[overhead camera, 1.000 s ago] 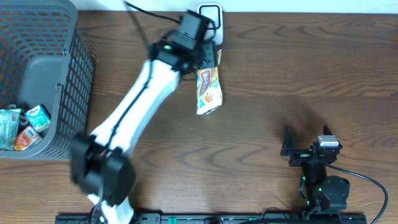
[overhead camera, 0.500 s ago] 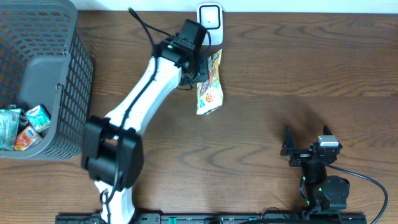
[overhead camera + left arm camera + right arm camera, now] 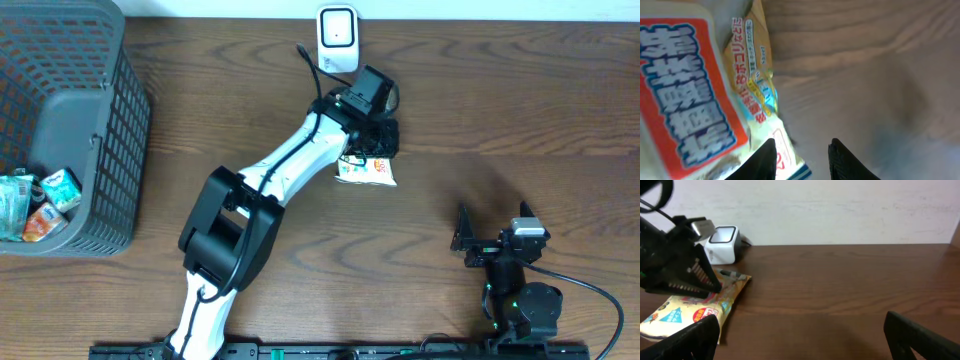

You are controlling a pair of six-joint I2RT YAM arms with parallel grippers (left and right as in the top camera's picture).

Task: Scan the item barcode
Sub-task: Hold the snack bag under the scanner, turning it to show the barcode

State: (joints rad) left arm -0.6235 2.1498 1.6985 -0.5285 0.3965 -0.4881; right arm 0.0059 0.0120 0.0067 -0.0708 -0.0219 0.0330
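Observation:
The item is a yellow snack packet (image 3: 368, 171) with red and blue print, lying lengthwise on the brown table just in front of the white scanner (image 3: 337, 35). My left gripper (image 3: 378, 150) sits right over it and is still closing over its upper edge. In the left wrist view the packet (image 3: 700, 100) fills the left side, and one corner runs down between the narrow jaws of the left gripper (image 3: 802, 160). From the right wrist the packet (image 3: 690, 312) rests low on the wood under the black left gripper (image 3: 707, 285). No barcode shows. My right gripper (image 3: 493, 225) stands open and empty at the front right.
A grey mesh basket (image 3: 110, 130) at the far left holds a few small cartons (image 3: 40, 205). The scanner (image 3: 722, 242) stands against the back wall with its cable trailing behind. The left arm (image 3: 270, 185) stretches diagonally across the table's middle.
The left jaws have narrowed onto the packet. The gripper swung right and toward the front, away from the scanner, and the packet shifted right and still lies lengthwise. The right arm has not moved.

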